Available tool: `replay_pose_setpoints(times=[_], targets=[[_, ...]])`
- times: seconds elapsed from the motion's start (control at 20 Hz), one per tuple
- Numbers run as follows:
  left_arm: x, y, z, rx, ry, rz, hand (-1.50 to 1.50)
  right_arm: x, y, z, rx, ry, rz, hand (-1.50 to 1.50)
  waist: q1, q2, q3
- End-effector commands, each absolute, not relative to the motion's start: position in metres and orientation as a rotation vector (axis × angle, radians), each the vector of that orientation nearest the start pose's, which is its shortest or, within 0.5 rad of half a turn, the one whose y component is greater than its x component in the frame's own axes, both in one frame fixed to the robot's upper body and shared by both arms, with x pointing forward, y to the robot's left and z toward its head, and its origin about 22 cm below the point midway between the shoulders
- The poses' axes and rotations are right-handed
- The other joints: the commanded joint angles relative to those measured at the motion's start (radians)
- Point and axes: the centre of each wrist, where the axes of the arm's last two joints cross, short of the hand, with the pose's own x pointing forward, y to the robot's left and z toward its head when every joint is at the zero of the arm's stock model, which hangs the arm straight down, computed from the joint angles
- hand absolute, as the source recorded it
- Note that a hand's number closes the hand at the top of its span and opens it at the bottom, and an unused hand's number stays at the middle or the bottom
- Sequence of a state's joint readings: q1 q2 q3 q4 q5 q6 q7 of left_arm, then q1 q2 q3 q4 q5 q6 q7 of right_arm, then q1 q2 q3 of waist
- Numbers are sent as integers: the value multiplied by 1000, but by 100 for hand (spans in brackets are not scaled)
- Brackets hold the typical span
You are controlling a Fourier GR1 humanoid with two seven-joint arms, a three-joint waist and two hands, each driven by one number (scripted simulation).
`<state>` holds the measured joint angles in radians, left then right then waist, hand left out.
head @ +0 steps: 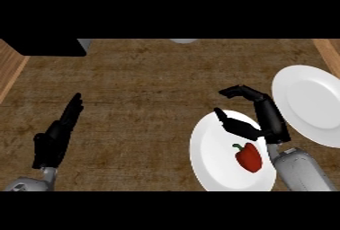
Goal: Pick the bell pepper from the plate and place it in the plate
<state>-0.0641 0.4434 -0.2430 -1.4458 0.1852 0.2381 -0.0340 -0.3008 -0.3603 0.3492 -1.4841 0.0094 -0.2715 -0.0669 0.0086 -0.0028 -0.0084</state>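
Observation:
A red bell pepper [249, 157] with a green stem lies on the near white plate [211, 152] at the lower right. My right hand [266, 119] hovers over that plate's far edge, just beyond the pepper, with fingers and thumb spread apart and nothing between them. A second white plate [310, 103] with nothing on it sits to the right, beyond the right forearm. My left hand [58, 130] rests at the left with straight fingers pointing away, holding nothing.
The wooden counter [146, 90] spreads across the middle. A black block [46, 47] sits at the far left corner, and a pale round object [183, 40] peeks in at the far edge. Lighter wood strips border both sides.

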Motion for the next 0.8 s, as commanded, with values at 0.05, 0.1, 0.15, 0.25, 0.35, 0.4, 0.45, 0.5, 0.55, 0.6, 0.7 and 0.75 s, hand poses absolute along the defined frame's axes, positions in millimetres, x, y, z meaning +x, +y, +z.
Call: replay_pose_setpoints(times=[0.05, 0.1, 0.15, 0.25, 0.35, 0.4, 0.45, 0.5, 0.55, 0.6, 0.7, 0.75], targets=[[234, 298, -5, 169, -1520, -141, 0, 233, -166, -10, -237, -1868, 290, -150, -9, 0, 9], [243, 313, -7, 171, -1517, -115, 0, 227, -153, -16, -229, -1917, 338, -150, -12, 3, 8], [254, 309, -10, 167, -1517, -136, 0, 222, -164, -28, -220, -1910, 331, -150, -16, 4, 8], [248, 307, -20, 158, -1512, -133, 0, 185, -181, -28, -228, -1924, 360, -150, -24, 1, 8], [247, 305, -32, 171, -1514, -132, 0, 173, -166, -20, -336, -1931, 388, -150, -25, 0, 7], [257, 307, -23, 171, -1529, -146, 0, 174, -175, -15, -372, -1950, 389, -150, -22, 1, 8], [246, 306, -30, 155, -1505, -134, 0, 177, -196, -18, -401, -1910, 394, -150, -16, 2, 8], [255, 301, -33, 164, -1502, -120, 0, 169, -206, -6, -449, -1922, 404, -150, -25, 1, 7], [251, 282, -42, 177, -1524, -128, 0, 158, -206, -9, -469, -1923, 372, -150, -25, 1, 8], [249, 317, -21, 164, -1518, -140, 0, 161, -217, 11, -488, -1900, 407, -150, -18, 0, 8], [255, 297, -29, 172, -1509, -128, 0, 159, -215, 18, -590, -1837, 488, -150, -25, 0, 6], [246, 320, -34, 171, -1505, -120, 0, 165, -234, 23, -607, -1772, 549, -150, -20, 2, 5]])
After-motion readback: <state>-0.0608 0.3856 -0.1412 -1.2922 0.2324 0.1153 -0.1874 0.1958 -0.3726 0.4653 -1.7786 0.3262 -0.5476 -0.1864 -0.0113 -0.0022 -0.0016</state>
